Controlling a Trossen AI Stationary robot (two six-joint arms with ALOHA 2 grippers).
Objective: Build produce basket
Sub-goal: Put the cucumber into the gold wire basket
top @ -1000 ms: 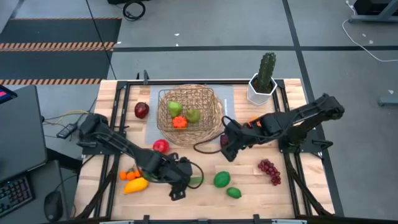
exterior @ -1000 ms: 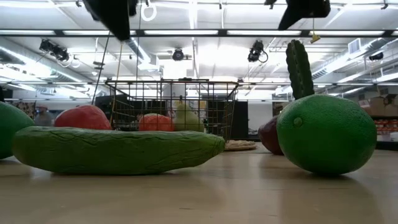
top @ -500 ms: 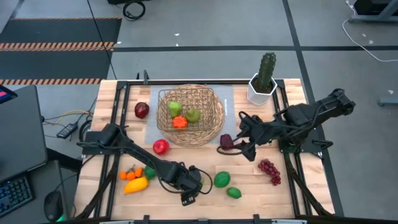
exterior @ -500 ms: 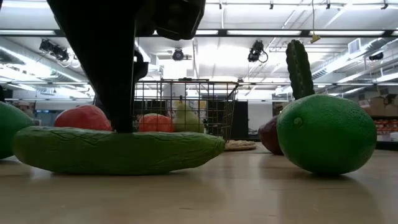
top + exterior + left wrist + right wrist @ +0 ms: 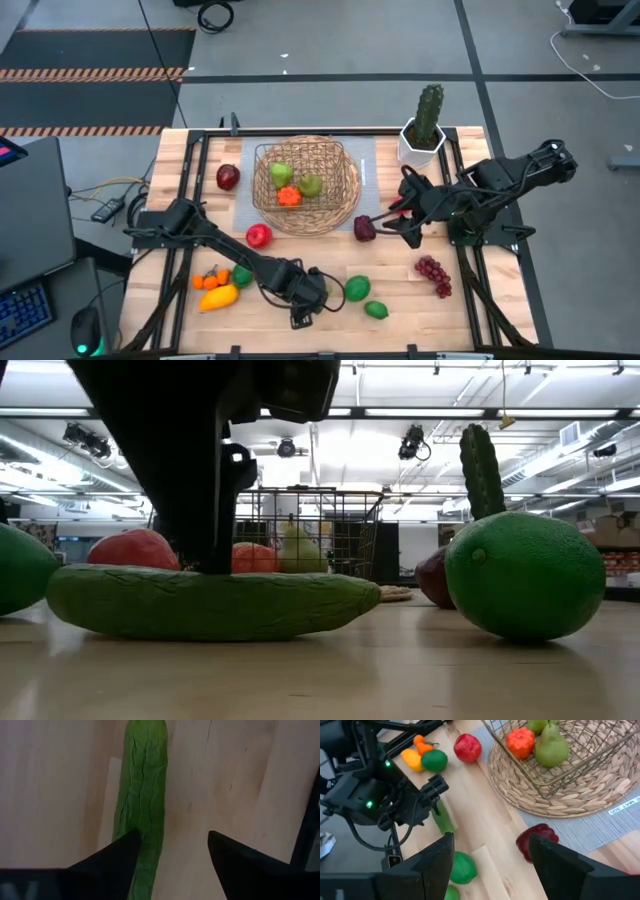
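The pale wooden slatted surface carries everything. At its far middle sits the round tan woven wicker basket with an open wire frame, resting on a grey mat; inside it lie a green pear, a second green fruit and a small orange fruit. At the far right corner stands a green cactus in a white hexagonal pot.

The left arm reaches to the near middle, where the left gripper is down over the long green cucumber. Its fingers are spread, one pressing on the cucumber's top, the other clear of it above bare wood. The right arm is at the right side, the right gripper raised just right of a dark red bell pepper, its fingers spread and holding nothing.

Two green limes lie near the cucumber's right end, purple grapes further right. A red apple lies just near of the basket, a darker red apple to its left. At the near left sit a yellow mango, small oranges and another green lime.
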